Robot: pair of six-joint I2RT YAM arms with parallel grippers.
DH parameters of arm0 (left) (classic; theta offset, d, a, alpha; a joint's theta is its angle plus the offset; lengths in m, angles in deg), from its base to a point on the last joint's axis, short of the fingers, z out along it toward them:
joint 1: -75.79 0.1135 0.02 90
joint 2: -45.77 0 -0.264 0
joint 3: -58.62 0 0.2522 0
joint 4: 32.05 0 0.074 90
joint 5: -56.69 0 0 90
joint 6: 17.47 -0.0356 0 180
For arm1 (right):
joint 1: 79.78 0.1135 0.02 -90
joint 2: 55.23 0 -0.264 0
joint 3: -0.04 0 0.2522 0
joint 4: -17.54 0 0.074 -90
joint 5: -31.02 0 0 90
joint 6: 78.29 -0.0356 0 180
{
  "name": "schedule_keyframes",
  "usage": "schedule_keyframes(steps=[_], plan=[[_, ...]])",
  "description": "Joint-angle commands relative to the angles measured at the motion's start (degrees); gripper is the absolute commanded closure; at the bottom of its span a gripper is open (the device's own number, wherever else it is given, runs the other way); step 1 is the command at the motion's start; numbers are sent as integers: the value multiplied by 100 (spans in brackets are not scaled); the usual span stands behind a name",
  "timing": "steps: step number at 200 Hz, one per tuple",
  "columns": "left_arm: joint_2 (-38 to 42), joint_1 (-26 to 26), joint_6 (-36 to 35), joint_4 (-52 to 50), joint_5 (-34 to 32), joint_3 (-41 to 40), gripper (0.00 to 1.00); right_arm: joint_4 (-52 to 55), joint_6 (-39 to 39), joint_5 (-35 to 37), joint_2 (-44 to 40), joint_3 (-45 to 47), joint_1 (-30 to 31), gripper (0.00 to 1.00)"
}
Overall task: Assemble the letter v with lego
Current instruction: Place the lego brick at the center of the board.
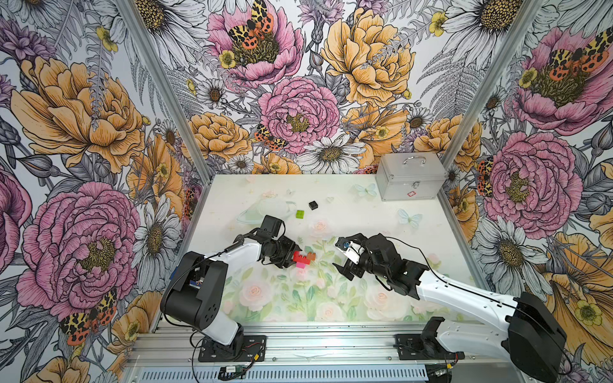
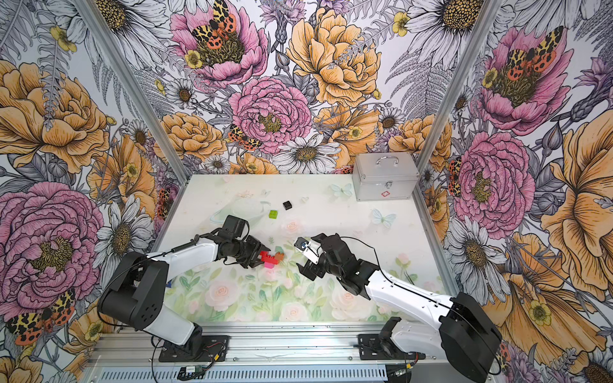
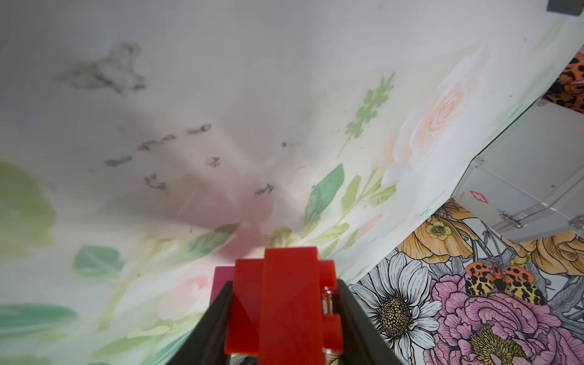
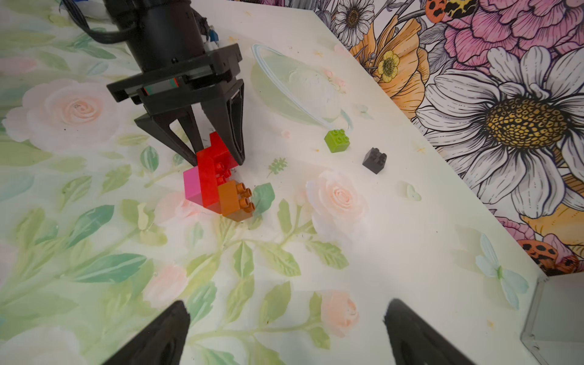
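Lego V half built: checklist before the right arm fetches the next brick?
1. Grip: left gripper shut on red bricks: ok.
2. Free hand: right gripper open, empty: ok.
3. Joints: pink brick and brown brick attached to the red: ok; fully seated: cannot tell.
4. Next pick: green brick loose, studs up: ok.
5. Spacing: black brick loose, apart from green: ok.
6. Obstacle: case well away from both: ok.

The joined bricks (image 1: 303, 259) sit mid-table (image 1: 381, 232) in my left gripper (image 1: 295, 257); my right gripper (image 1: 336, 254) is to their right, apart. Behind them lies the near brick (image 1: 300, 214), with the far brick (image 1: 313, 205) just right and farther back. The case (image 1: 411, 180) stands in the far right corner.
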Motion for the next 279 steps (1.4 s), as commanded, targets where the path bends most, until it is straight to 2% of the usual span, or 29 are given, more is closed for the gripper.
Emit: schedule_keyframes(steps=[1, 9, 24, 90, 109, 186, 234, 254, 258, 267, 279], plan=[[-146, 91, -256, -737, 135, 221, 83, 21, 226, -146, 271, -140, 37, 0], [-232, 98, -256, -791, 123, 289, 80, 15, 286, -178, 377, -162, 42, 1], [-376, 98, -256, -859, 113, 423, 69, 15, 404, -161, 584, -239, 40, 1], [-704, 106, -256, -996, 6, 785, 61, 50, 642, -546, 1350, -689, 37, 1], [-792, 107, -310, -1033, 32, 878, 52, 67, 625, -442, 1488, -758, 40, 1], [-927, 135, -423, -1137, 52, 1048, 43, 76, 589, -392, 1932, -992, 246, 1], [-656, 196, -531, -1154, 38, 983, 40, -5, 360, -336, 2133, -1187, 347, 1], [-321, 316, -789, -1197, -24, 872, 33, -88, 141, -291, 2345, -1351, 491, 1], [-212, 364, -832, -1190, -36, 829, 23, -99, 89, -260, 2417, -1393, 520, 1], [6, 467, -958, -1201, -59, 727, 14, -44, 20, -255, 2592, -1518, 573, 1], [346, 613, -1103, -1216, -135, 570, 11, -31, -109, -132, 2835, -1675, 630, 1]])
